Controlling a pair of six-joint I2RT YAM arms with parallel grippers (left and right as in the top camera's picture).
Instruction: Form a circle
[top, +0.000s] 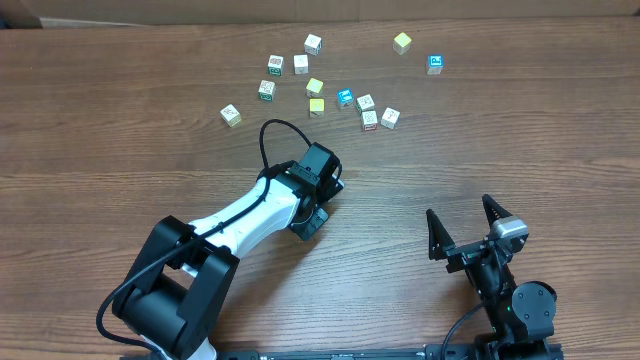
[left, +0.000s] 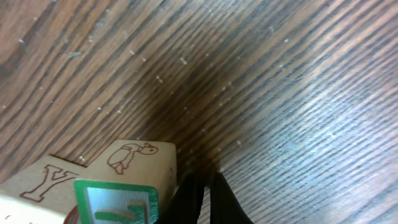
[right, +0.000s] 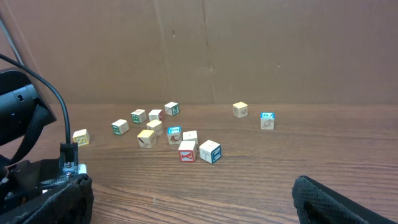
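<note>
In the left wrist view only part of the circle shows: a tight cluster of whitish printed cubes at the bottom left. One cube has a green-framed face (left: 118, 202) and a turtle drawing on top. Another beside it bears a red Y (left: 45, 183). My left gripper (left: 206, 182) is shut with nothing between its black fingers, and it rests just right of the green-faced cube. From overhead the left wrist (top: 316, 172) hides this cluster. Near the table's front, my right gripper (top: 465, 224) (right: 199, 205) stands open and empty.
Several loose cubes lie scattered across the far table, among them a yellow one (top: 402, 42), a blue-faced one (top: 435, 64) and a white one (top: 231, 115). A red Y cube (right: 187, 151) sits near my left gripper. A brown wall (right: 249, 50) stands behind the table.
</note>
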